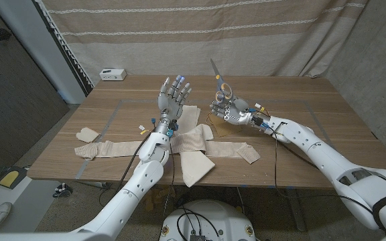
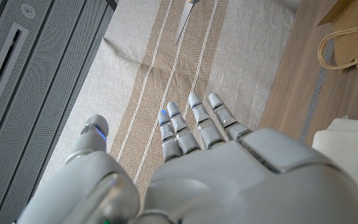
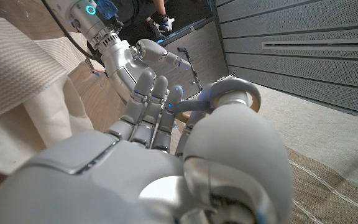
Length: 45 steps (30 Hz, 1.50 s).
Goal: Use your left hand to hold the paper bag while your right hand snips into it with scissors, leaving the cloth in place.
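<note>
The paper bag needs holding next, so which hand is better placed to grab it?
Left. The left hand is open and empty, while the right hand already holds the scissors.

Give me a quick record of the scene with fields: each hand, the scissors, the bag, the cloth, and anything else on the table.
left hand: raised, fingers apart, holding nothing
right hand: grips the scissors
scissors: blades pointing up, off the table
paper bag: lies on the table, not held
cloth: pale strips spread across the table's middle
other: small white box at the far left corner
</note>
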Each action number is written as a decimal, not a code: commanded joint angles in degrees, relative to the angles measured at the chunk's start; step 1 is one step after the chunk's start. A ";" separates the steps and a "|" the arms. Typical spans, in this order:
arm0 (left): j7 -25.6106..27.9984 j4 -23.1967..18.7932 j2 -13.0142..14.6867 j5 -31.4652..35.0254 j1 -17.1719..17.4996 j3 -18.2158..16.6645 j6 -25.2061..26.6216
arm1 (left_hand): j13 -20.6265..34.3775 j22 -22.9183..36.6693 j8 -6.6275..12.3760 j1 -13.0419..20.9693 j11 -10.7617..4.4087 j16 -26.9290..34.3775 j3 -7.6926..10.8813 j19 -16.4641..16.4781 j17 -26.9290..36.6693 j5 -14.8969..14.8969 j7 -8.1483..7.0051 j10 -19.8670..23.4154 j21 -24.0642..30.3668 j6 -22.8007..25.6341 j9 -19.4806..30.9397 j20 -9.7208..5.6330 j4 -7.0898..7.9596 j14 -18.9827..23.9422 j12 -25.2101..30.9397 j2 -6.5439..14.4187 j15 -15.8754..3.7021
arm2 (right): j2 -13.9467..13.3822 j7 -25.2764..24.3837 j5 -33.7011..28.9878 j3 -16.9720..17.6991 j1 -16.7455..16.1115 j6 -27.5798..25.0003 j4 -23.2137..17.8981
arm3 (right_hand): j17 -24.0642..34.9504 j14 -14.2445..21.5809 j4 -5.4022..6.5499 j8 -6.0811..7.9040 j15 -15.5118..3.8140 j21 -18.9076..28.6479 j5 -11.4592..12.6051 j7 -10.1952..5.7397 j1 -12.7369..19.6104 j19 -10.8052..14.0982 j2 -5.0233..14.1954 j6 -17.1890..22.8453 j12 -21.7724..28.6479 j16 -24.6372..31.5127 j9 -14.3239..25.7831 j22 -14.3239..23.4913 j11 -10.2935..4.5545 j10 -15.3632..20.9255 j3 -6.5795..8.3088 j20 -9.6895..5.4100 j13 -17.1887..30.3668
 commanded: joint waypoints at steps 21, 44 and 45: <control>0.55 0.42 -0.31 0.00 0.17 0.00 -0.50 | 0.17 0.28 0.86 -0.16 -0.17 0.64 -0.47 0.85 -0.14 0.45 -0.73 0.98 -0.67 1.84 0.40 -0.16 0.24 0.77 0.57 0.80 -7.95 | 0.89 -0.38 -0.93 -0.87 0.14 0.91 0.84 | -0.52 -5.50 0.48 4.21 -4.37 1.34 2.36 7.44 -0.12 -2.62 -2.47 -15.12 -2.11 -4.18 7.63 0.03 1.75 -8.20 -2.92 -0.69 -0.94; 0.37 0.88 -0.13 -0.03 -0.54 0.01 0.13 | 0.25 0.31 1.19 -0.18 -0.37 0.70 -0.68 0.96 -0.41 0.45 -1.12 1.17 -1.02 2.72 0.49 -0.19 0.23 0.80 0.68 0.78 -8.01 | -1.05 -0.15 -1.03 -0.12 -0.46 1.68 -0.89 | -1.26 -10.81 2.18 -2.21 -0.21 0.59 1.45 7.03 -4.41 -5.35 -4.42 -18.75 -8.81 -5.48 -0.29 -0.07 6.54 -13.42 -5.99 0.46 -8.26; 0.42 0.86 -0.14 -0.04 -0.56 0.00 0.18 | 0.25 0.31 1.16 -0.18 -0.37 0.70 -0.68 0.95 -0.41 0.45 -1.10 1.17 -1.04 2.66 0.49 -0.22 0.23 0.78 0.68 0.78 -8.02 | -1.06 -0.30 -0.85 -0.01 -0.53 1.56 -0.92 | -1.38 -11.02 2.23 -2.53 -0.16 0.52 1.42 6.94 -4.55 -5.54 -4.47 -19.09 -9.04 -5.55 -0.58 -0.08 6.70 -13.40 -6.09 0.66 -8.54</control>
